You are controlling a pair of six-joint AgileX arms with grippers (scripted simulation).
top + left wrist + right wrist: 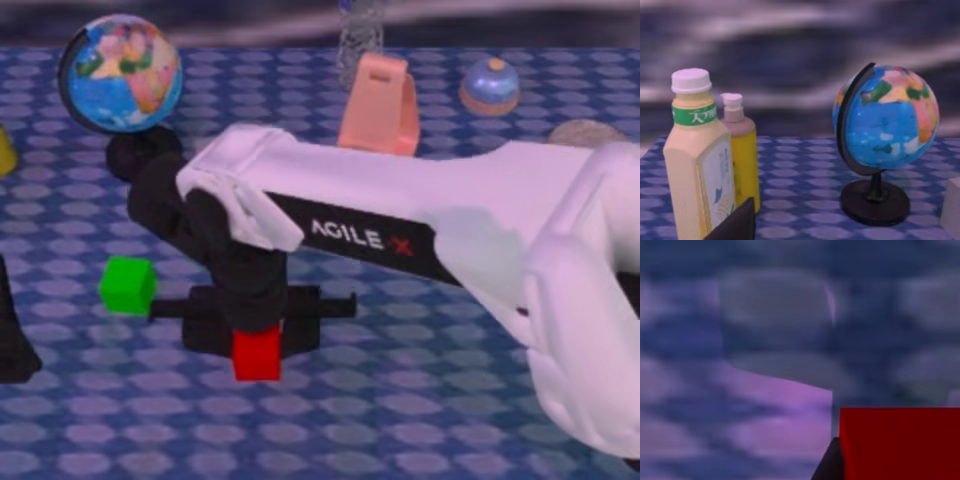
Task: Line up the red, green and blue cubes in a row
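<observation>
My right arm reaches across the table from the right in the top view. Its gripper [257,338] is shut on the red cube [257,355], left of centre. In the right wrist view the red cube [900,445] fills the lower corner, with one dark finger [829,466] against its side. The green cube [128,285] sits on the patterned table to the left of that gripper, apart from it. The blue cube is not in view. My left arm [10,345] is parked at the far left edge; one dark finger [735,225] shows in its wrist view.
A globe [120,72] stands at the back left, with a pink stand [380,105] and a blue domed object [490,87] along the back. The left wrist view shows a cream bottle [697,160], a yellow pump bottle [742,155] and the globe [885,120].
</observation>
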